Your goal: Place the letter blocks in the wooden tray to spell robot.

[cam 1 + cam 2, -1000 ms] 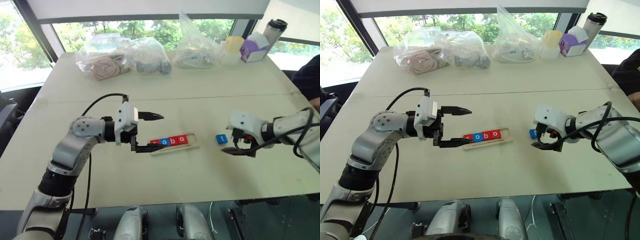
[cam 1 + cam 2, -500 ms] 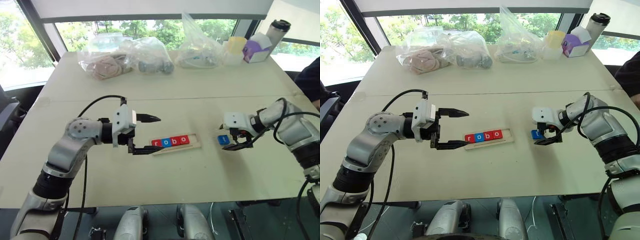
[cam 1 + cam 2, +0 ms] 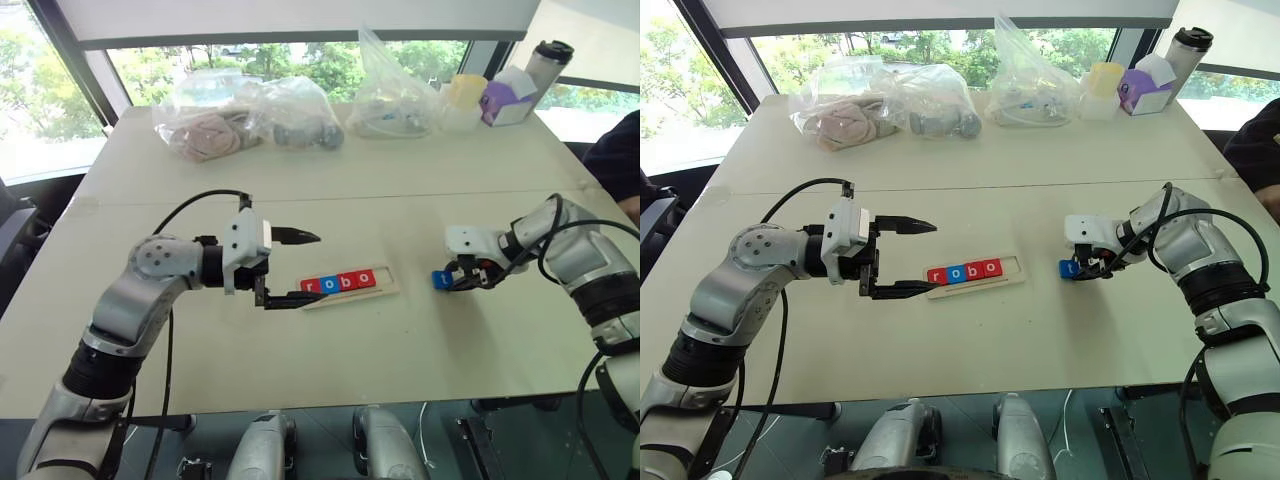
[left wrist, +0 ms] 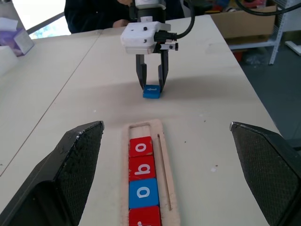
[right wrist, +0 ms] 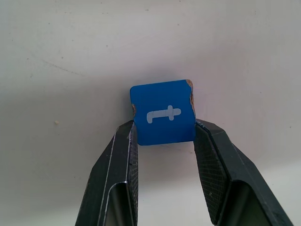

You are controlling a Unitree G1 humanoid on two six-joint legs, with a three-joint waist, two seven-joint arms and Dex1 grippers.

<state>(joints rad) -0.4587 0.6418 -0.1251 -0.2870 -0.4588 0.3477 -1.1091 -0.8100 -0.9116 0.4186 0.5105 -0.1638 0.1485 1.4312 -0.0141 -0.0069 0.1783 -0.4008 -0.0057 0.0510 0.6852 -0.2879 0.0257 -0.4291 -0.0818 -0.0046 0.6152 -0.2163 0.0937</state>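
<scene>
Last tile pinched, one slot left to fill

The right gripper [image 5: 164, 141] has its fingers pressed on the sides of the blue t block [image 5: 163, 112], on the table [image 3: 330, 210] right of the wooden tray [image 3: 388, 287], probably to carry it to the tray's bare right end after r, o, b, o; the left gripper [image 3: 305, 267], spread wide, hovers at the tray's left end, perhaps to steady it

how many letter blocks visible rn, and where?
5. Four sit in the wooden tray: r, o, b, o. The blue t block is on the table, clamped in the right gripper.
</scene>
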